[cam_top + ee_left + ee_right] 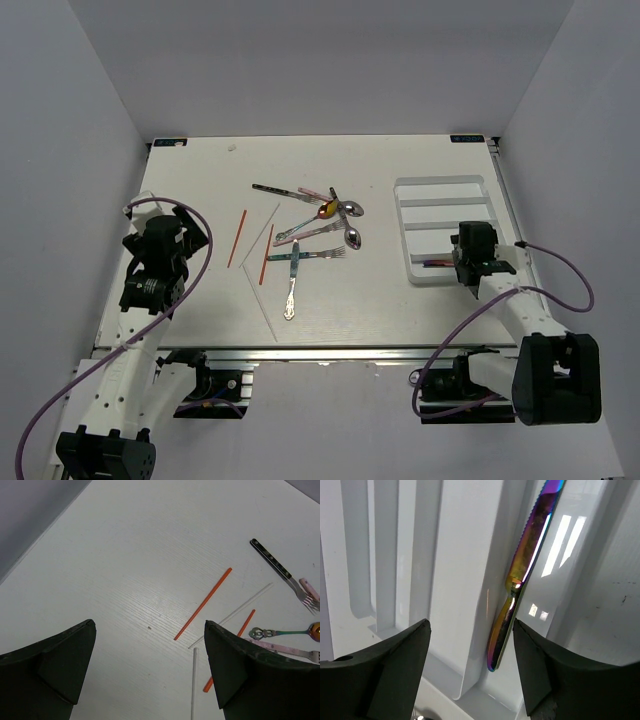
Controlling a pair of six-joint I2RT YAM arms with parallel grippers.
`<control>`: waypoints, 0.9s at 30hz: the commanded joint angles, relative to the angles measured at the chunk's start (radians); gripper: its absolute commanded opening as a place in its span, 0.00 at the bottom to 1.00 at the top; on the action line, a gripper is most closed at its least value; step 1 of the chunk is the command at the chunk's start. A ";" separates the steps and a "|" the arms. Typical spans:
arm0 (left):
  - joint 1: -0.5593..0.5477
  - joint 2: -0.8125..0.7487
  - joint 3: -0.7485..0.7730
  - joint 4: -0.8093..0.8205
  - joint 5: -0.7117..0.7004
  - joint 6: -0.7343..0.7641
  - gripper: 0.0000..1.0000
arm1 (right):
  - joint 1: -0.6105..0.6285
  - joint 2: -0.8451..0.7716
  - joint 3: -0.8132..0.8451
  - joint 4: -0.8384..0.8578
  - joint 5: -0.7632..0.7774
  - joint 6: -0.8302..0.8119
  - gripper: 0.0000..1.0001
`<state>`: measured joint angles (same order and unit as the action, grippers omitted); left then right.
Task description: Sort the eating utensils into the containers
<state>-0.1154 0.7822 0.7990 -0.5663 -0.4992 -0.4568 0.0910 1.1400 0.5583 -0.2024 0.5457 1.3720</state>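
Observation:
The white divided tray (pixel 440 182) stands at the right. My right gripper (pixel 470 262) hovers open over its near end. In the right wrist view the gripper (pixel 471 625) is open above an iridescent knife (pixel 520 580) that lies in a tray (pixel 455 555) compartment, leaning against a divider, free of the fingers. Loose utensils lie mid-table: three spoons (pixel 352 208), a silver fork (pixel 291 295), a black-handled fork (pixel 272 189) and red chopsticks (pixel 237 238). My left gripper (pixel 165 240) is open and empty to their left. The left wrist view shows that gripper (pixel 150 625) above bare table, near an orange chopstick (pixel 202 604) and a white chopstick (pixel 193 680).
The table's left edge and grey wall (pixel 30 510) are close to the left arm. A second orange chopstick (pixel 245 625), a pink-handled fork (pixel 285 649) and the black-handled fork (pixel 274 565) lie to the right of the left gripper.

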 commanded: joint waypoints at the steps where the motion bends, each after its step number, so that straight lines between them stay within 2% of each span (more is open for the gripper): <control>1: -0.006 0.003 0.013 0.032 0.068 0.023 0.98 | -0.005 -0.051 0.058 0.026 -0.032 -0.086 0.72; 3: -0.004 0.032 0.008 0.055 0.171 0.035 0.98 | 0.001 -0.080 0.101 0.066 -0.078 -0.175 0.72; 4: -0.013 0.052 0.015 0.055 0.203 0.035 0.98 | 0.003 -0.080 0.129 0.072 -0.142 -0.289 0.72; 6: -0.059 0.153 0.045 0.014 0.228 0.012 0.98 | 0.024 -0.040 0.256 0.034 -0.213 -0.425 0.72; 7: -0.163 0.190 0.060 0.005 0.205 -0.005 0.98 | 0.035 -0.017 0.309 -0.009 -0.277 -0.488 0.73; 9: -0.315 0.270 0.104 -0.004 0.058 -0.074 0.98 | 0.081 0.056 0.445 -0.070 -0.347 -0.658 0.73; 10: -0.431 0.364 0.124 -0.015 0.021 -0.098 0.98 | 0.099 0.073 0.477 -0.137 -0.381 -0.695 0.73; 13: -0.551 0.516 0.198 -0.053 -0.018 -0.177 0.98 | 0.193 0.081 0.499 -0.183 -0.389 -0.781 0.74; 15: -0.592 0.540 0.188 -0.035 -0.038 -0.221 0.98 | 0.236 0.044 0.470 -0.166 -0.423 -0.821 0.74; 19: -0.610 0.580 0.115 0.052 0.054 -0.238 0.97 | 0.260 0.001 0.401 -0.175 -0.483 -0.847 0.77; 24: -0.636 0.661 0.091 0.106 0.125 -0.241 0.81 | 0.274 -0.017 0.368 -0.161 -0.500 -0.873 0.78; 27: -0.647 0.687 0.063 0.126 0.152 -0.234 0.77 | 0.276 -0.011 0.365 -0.164 -0.509 -0.889 0.78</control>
<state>-0.7475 1.4658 0.8860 -0.4870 -0.3931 -0.6815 0.3607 1.1488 0.9257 -0.3725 0.0635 0.5323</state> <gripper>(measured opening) 0.784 0.777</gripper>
